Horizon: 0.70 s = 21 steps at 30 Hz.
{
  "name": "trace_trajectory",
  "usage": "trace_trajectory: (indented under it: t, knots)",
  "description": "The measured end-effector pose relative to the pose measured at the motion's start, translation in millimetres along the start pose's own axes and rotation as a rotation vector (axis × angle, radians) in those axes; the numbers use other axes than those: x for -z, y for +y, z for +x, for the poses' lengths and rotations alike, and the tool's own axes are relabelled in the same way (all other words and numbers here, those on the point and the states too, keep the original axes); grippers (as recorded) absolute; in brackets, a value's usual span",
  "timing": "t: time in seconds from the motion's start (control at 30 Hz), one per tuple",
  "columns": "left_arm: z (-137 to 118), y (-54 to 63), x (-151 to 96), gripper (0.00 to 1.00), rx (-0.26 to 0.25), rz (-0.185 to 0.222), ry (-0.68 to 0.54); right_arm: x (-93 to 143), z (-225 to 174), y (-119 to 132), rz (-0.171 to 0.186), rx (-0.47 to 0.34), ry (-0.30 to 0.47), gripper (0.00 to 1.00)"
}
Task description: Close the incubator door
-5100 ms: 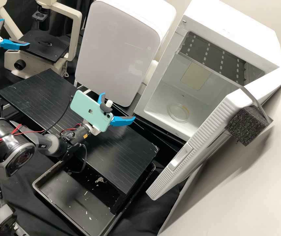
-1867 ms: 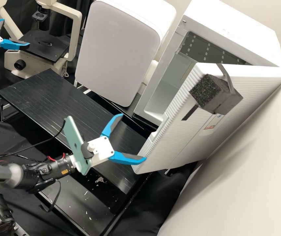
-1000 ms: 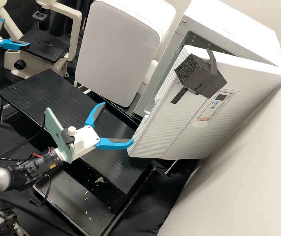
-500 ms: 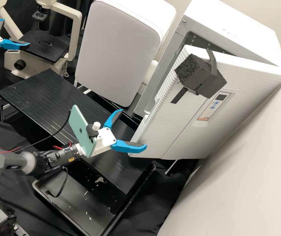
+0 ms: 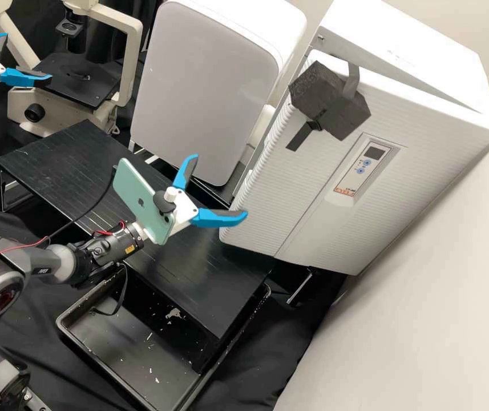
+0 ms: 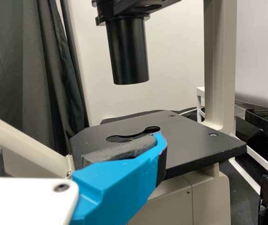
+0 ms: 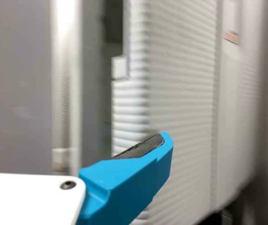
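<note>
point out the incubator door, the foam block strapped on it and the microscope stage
Incubator door [image 5: 278, 194], high view: ribbed front face
Foam block [image 5: 312, 85], high view: face beside the strap
Microscope stage [image 6: 195, 145], left wrist view: flat top

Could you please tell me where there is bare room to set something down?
The black stand is bare between microscope and phone, and toward its corner over the tray. It is crowded beside the door, where the right gripper hovers.

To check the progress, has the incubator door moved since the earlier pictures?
Yes. In the high view, the door has swung toward the incubator body, narrowing the gap.
</note>
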Motion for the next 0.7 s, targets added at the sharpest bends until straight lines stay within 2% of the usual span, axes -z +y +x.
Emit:
trace_trajectory:
  t: [0.07, 0.13, 0.63, 0.7]
  knots:
    - [0.0, 0.0, 0.0, 1.00, 0.000, 0.000, 0.000, 8.4, 1.9, -5.9, -0.004, 0.032, 0.051, 1.00]
    - [0.0, 0.0, 0.0, 1.00, 0.000, 0.000, 0.000, 11.3, 2.4, -9.4, -0.004, 0.047, 0.067, 1.00]
    - [0.0, 0.0, 0.0, 1.00, 0.000, 0.000, 0.000, 6.6, -7.0, -20.7, 0.005, 0.091, 0.039, 1.00]
    - [0.0, 0.0, 0.0, 1.00, 0.000, 0.000, 0.000, 3.8, -11.2, -22.1, 0.029, 0.110, 0.035, 1.00]
